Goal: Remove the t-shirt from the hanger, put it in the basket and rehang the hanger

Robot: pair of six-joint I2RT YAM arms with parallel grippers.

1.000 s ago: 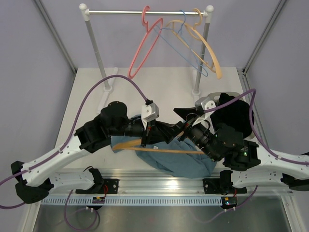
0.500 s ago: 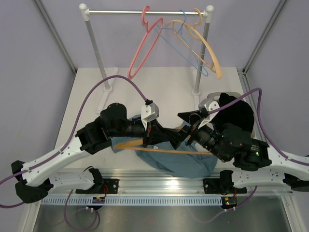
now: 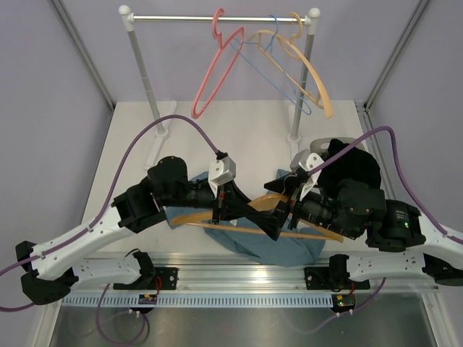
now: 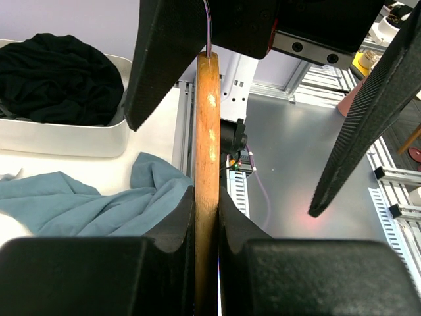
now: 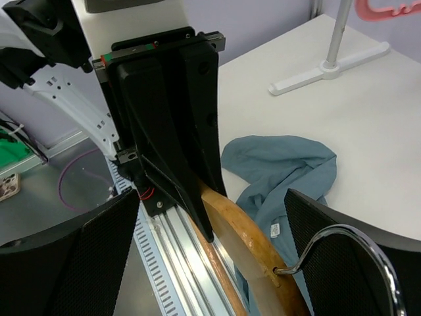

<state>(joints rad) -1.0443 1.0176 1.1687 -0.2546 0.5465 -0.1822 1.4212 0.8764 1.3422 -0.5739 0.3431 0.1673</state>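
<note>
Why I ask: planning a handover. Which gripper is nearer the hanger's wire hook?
Right. The right gripper stands open around the wire hook; the left gripper is shut on the hanger, farther along its wooden arm.

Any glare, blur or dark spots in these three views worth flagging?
Top external: even, soft light, sharp throughout. Left wrist: small glints on the orange-tan wooden hanger; the black gripper fingers nearest the lens are dark, featureless. Right wrist: bright highlight along the hanger's grey wire hook.
</note>
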